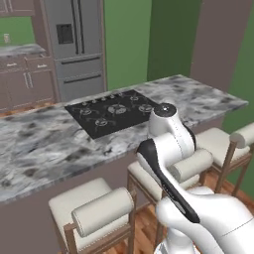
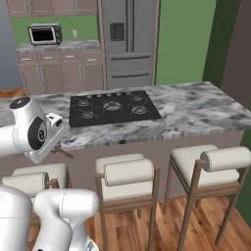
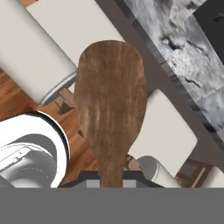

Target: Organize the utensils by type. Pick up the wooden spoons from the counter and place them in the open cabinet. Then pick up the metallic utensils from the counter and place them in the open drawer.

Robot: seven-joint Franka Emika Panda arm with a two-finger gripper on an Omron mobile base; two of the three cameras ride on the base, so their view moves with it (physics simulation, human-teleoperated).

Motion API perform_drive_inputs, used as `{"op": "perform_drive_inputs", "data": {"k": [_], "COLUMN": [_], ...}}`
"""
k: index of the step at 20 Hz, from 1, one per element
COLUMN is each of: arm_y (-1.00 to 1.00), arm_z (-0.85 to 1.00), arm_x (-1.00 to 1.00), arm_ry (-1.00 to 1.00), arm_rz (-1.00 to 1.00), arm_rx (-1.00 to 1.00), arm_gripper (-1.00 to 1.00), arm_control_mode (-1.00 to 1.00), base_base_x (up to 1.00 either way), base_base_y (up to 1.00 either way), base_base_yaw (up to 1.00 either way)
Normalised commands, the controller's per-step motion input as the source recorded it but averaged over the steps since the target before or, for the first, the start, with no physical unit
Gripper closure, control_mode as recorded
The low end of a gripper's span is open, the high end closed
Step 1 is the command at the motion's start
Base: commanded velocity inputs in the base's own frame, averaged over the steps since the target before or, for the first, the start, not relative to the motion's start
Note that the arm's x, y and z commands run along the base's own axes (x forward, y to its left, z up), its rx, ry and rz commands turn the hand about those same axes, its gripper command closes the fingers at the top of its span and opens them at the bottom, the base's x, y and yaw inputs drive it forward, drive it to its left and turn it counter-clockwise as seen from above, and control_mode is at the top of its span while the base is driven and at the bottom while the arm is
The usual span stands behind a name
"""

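Spoon of brown wood is clamped in the tool, whose jaws are closed on the lower part of its handle. In the hand view its broad oval bowl rises from between the dark finger tips and faces the camera flat, the grain running lengthwise. Behind it lie cream stool cushions with rolled backrests, a strip of wooden floor and, toward the upper right, the edge of a marbled top.

In the right base view the arm's white wrist hangs to the left, in front of the island and above a stool; a thin brown piece of the spoon's handle pokes out just below it. The spoon is thus held in the air over the stools, apart from any surface.

The island carries a black cooktop with five burners. Beyond it stand a steel refrigerator against a green wall and, to its left, the counter with grey-brown cabinet fronts and a toaster oven on top. In the left base view the arm's wrist rises before the cooktop.
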Motion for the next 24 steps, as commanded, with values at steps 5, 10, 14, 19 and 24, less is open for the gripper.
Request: {"op": "perform_drive_inputs", "data": {"k": [5,10,14,19,24], "arm_y": [0.0,0.0,0.0,0.0,0.0], "arm_z": [0.0,0.0,0.0,0.0,0.0], "arm_x": [0.0,0.0,0.0,0.0,0.0], "arm_ry": [0.0,0.0,0.0,0.0,0.0], "arm_rz": [0.0,0.0,0.0,0.0,0.0], "arm_rx": [0.0,0.0,0.0,0.0,0.0], "arm_gripper": [1.0,1.0,1.0,1.0,1.0], "arm_control_mode": [1.0,1.0,1.0,1.0,1.0], "base_base_x": [0.08,-0.01,0.19,0.47,0.25], "base_base_y": [0.64,0.85,0.69,0.91,1.0], "base_base_yaw": [0.09,0.5,0.49,0.24,0.19]}}
